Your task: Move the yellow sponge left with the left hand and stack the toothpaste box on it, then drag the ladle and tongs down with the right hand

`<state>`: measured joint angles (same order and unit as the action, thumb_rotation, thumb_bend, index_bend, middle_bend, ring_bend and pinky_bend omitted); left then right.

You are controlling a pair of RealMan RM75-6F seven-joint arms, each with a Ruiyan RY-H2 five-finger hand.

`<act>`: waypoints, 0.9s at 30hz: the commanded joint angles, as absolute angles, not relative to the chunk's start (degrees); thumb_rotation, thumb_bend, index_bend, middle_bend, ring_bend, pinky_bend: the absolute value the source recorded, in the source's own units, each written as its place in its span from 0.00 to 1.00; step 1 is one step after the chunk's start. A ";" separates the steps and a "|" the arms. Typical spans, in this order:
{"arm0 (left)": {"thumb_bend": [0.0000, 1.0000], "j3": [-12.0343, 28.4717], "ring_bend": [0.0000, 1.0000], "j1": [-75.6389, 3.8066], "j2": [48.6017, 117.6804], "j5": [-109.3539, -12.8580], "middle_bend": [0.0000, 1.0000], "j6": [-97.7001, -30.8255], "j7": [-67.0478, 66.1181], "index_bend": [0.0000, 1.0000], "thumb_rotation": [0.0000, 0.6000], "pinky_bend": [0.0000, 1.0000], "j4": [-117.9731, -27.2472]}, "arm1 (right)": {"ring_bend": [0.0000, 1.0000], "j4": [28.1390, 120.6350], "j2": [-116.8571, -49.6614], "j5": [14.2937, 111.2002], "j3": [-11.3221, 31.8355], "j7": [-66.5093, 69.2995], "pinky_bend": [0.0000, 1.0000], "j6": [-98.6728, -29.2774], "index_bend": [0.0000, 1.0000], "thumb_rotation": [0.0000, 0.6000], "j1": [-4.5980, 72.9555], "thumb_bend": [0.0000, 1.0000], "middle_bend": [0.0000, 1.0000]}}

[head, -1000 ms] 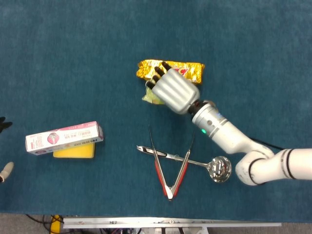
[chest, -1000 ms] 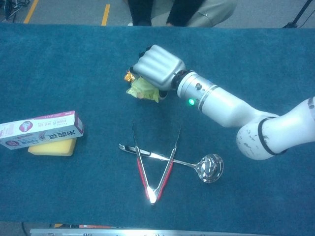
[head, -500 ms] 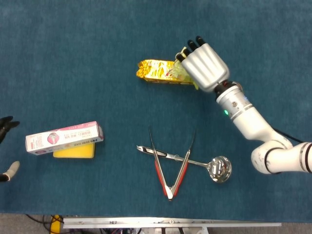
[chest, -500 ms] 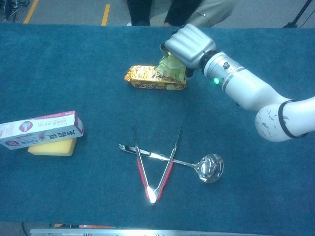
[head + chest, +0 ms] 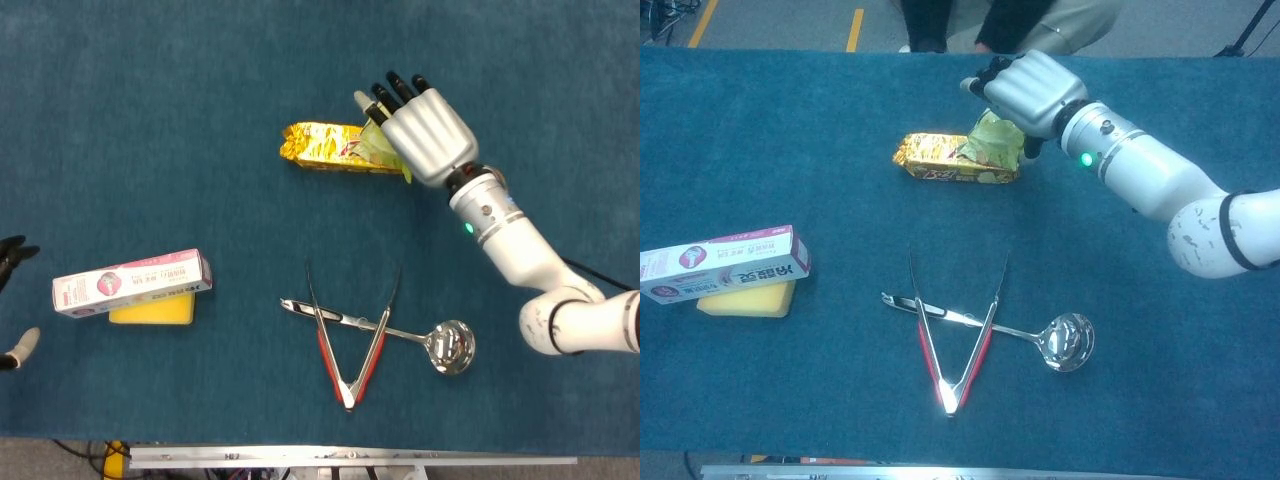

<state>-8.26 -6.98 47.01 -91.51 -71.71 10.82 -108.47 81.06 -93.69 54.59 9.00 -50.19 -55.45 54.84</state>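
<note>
Toothpaste box (image 5: 132, 283), pink and white, lies lengthwise on top of the yellow sponge (image 5: 152, 312) near the left edge of the blue tablecloth (image 5: 180, 120), overhanging the sponge on its left end. Only the left hand's (image 5: 12, 300) dark fingertips show at the far left edge of the head view, apart from each other and touching nothing; they sit just beside the box but clear of it.

Near the front of the table, the tongs (image 5: 347, 338) lie open in a V with red-lined arms, the joined tip pointing toward the robot. The ladle (image 5: 400, 335) lies across them, its handle running under or over the tong arms, I cannot tell which, and its shiny bowl resting to the right.

Farther back, a gold foil snack packet (image 5: 325, 148) lies flat. The right hand (image 5: 415, 125) hangs over the packet's right end, knuckles up, dark fingers pointing away and slightly spread. A pale green wrapper (image 5: 992, 140) sits under the palm against the packet; whether the hand actually grips it cannot be told.
</note>
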 commanded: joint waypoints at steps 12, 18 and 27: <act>0.34 -4.67 0.05 -7.90 49.52 -89.41 0.07 -74.12 7.72 0.11 1.00 0.19 -107.82 | 0.11 96.04 -77.59 61.33 6.82 -41.08 0.25 -66.67 0.00 1.00 44.58 0.00 0.22; 0.34 -2.31 0.05 -7.39 52.85 -89.44 0.09 -78.26 6.08 0.12 1.00 0.19 -105.85 | 0.20 100.66 -71.59 66.30 4.01 -38.44 0.25 -73.08 0.11 1.00 38.56 0.00 0.32; 0.34 0.36 0.06 -6.36 57.83 -91.21 0.10 -84.85 4.28 0.12 1.00 0.19 -101.67 | 0.28 103.40 -66.51 73.42 0.20 -35.07 0.25 -83.32 0.23 1.00 28.96 0.00 0.40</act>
<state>-0.09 -6.63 57.23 -90.96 -84.22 4.81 -102.22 102.72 -67.73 71.64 1.31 -36.03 -81.01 31.14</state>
